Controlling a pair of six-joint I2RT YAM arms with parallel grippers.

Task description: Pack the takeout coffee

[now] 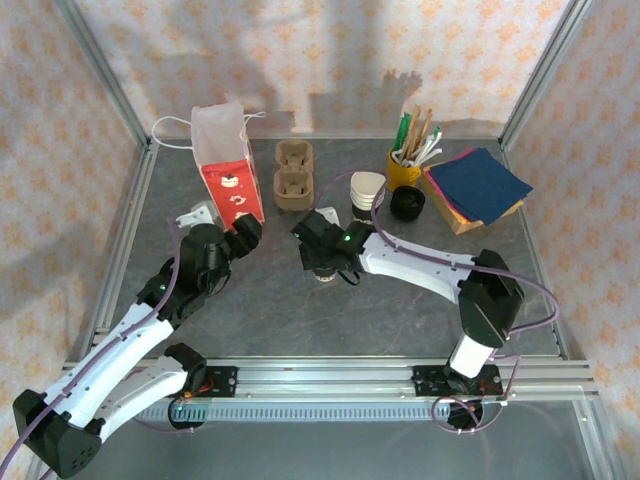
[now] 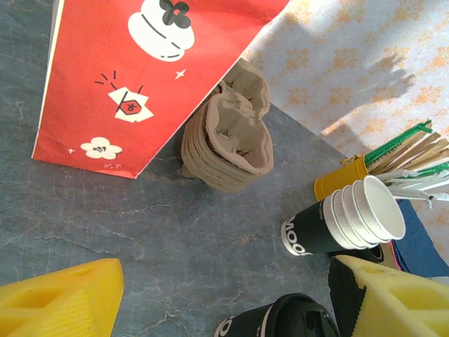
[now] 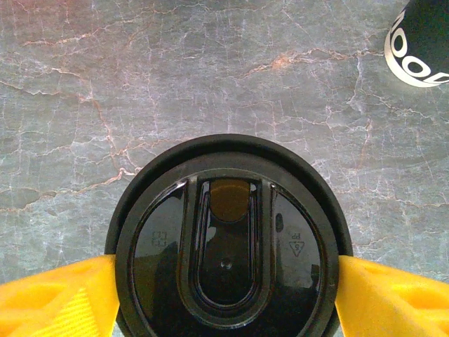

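Observation:
The takeout coffee [image 3: 228, 246] is a cup with a glossy black sip lid, standing upright on the grey table near its middle [image 1: 325, 272]. My right gripper [image 3: 228, 295] reaches down over it from above, one yellow finger [image 3: 56, 298] at each side of the lid rim, the jaws still open. From above, the right gripper [image 1: 322, 255] hides most of the cup. My left gripper [image 1: 245, 235] hovers open beside the red bag, nothing between its fingers. The left wrist view has the cup's lid [image 2: 295, 319] at its bottom edge, near the open left gripper [image 2: 224, 302].
A red paper bag [image 1: 228, 175] stands open at back left, and brown moulded cup carriers [image 1: 293, 175] are stacked next to it. An upright stack of paper cups [image 1: 366, 192], a yellow cup of stirrers [image 1: 404, 165], black lids [image 1: 407, 203] and coloured napkins [image 1: 478, 185] crowd the back right.

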